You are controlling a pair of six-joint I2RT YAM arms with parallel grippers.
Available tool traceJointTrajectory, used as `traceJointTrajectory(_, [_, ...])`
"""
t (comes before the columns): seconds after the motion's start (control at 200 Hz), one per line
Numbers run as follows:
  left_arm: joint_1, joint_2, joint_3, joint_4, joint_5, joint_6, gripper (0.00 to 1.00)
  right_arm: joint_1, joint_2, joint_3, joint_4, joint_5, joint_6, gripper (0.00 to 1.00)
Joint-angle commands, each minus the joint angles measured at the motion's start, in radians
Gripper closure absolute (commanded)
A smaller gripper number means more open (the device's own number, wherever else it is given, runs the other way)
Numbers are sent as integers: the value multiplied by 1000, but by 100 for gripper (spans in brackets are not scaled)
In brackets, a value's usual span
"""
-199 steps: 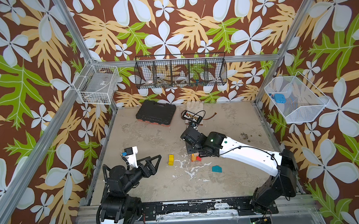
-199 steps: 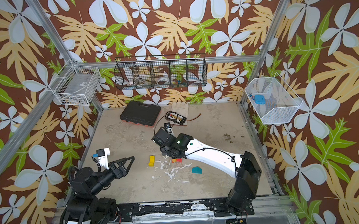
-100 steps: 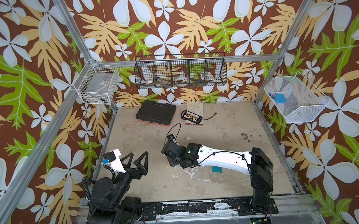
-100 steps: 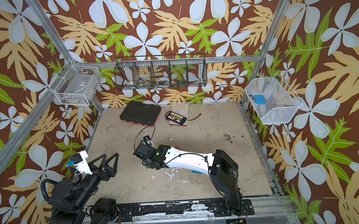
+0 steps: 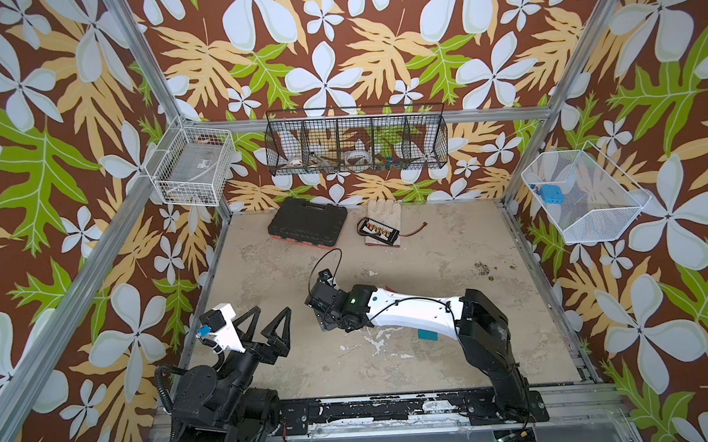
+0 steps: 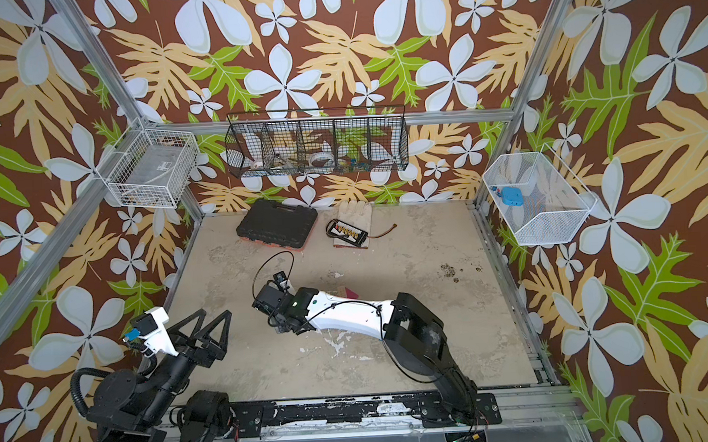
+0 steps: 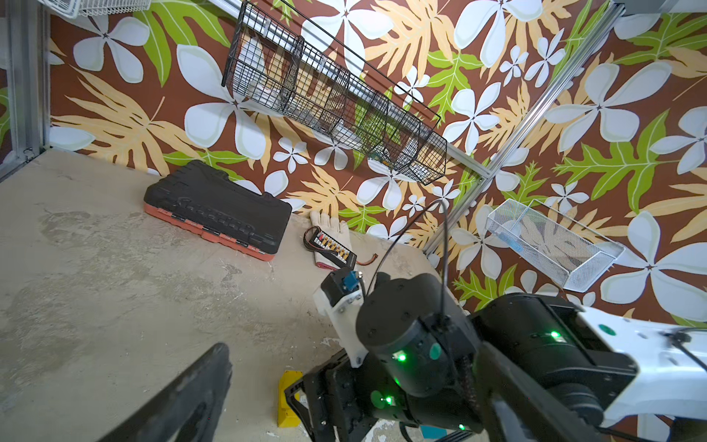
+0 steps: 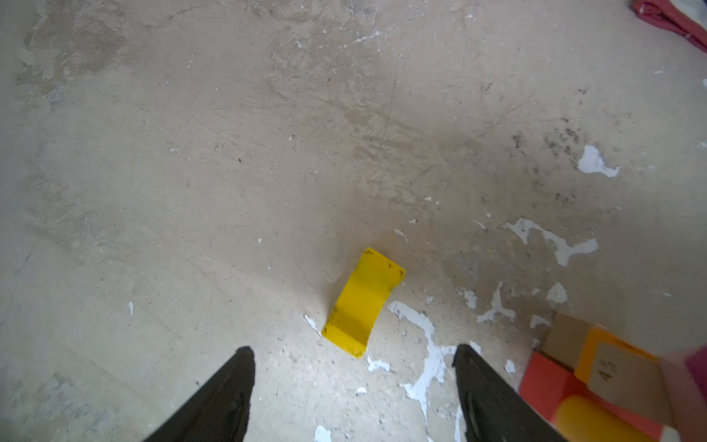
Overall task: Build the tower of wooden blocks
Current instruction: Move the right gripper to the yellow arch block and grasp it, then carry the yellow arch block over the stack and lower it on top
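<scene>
A yellow block [image 8: 363, 302] lies flat on the floor just ahead of my right gripper [image 8: 354, 354], which is open and empty. It also shows in the left wrist view as the yellow block [image 7: 289, 398], beside the right gripper's fingers. In both top views the right gripper [image 5: 322, 321] points down and hides it. The tower [image 8: 593, 382], a stack of red, orange and plain wood blocks, stands just outside one right finger. A teal block [image 5: 427, 334] lies by the right forearm. My left gripper [image 5: 271, 309] is open, raised at the left, holding nothing.
A black tool case [image 5: 307, 226] and a glove with a small charger board [image 5: 380, 229] lie at the back. Wire baskets [image 5: 356, 141] hang on the walls. A plain wood and pink block [image 6: 345, 291] peeks out behind the right forearm.
My right arm swung left, away from the tower, to stand over the yellow block, and its jaws opened wider. My left arm drew back and lifted, still open.
</scene>
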Motion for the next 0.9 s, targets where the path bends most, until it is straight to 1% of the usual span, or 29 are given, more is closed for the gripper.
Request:
traceJointTrajectory(0.0, [0, -4, 0, 13, 8, 14, 0, -6, 47, 33, -27, 4, 23, 18])
traceJointTrajectory(0.13, [-1, -12, -1, 15, 11, 14, 0, -19, 112, 65, -39, -1, 30, 18])
traceJointTrajectory(0.22, [-1, -11, 0, 15, 12, 14, 0, -24, 134, 61, -28, -15, 34, 24])
traceJointTrajectory(0.335, [0, -9, -3, 16, 15, 15, 0, -24, 148, 50, -27, -21, 36, 27])
traceJointTrajectory(0.46, [-1, -13, -1, 16, 16, 15, 0, -24, 137, 22, -17, -23, 39, 33])
traceJointTrajectory(0.561, [0, -13, -3, 17, 16, 14, 0, -25, 122, -3, -8, -26, 39, 44])
traceJointTrajectory(0.641, [1, -15, -3, 17, 16, 15, 0, -25, 115, -18, -5, -28, 39, 46])
traceJointTrajectory(0.761, [-1, -16, -4, 16, 19, 14, 0, -24, 108, -32, -2, -22, 34, 59])
traceJointTrajectory(0.831, [0, -16, -4, 17, 20, 14, 0, -26, 110, -28, -1, -20, 30, 59])
traceJointTrajectory(0.896, [0, -15, -4, 18, 22, 14, 0, -28, 117, -17, 1, -31, 22, 56])
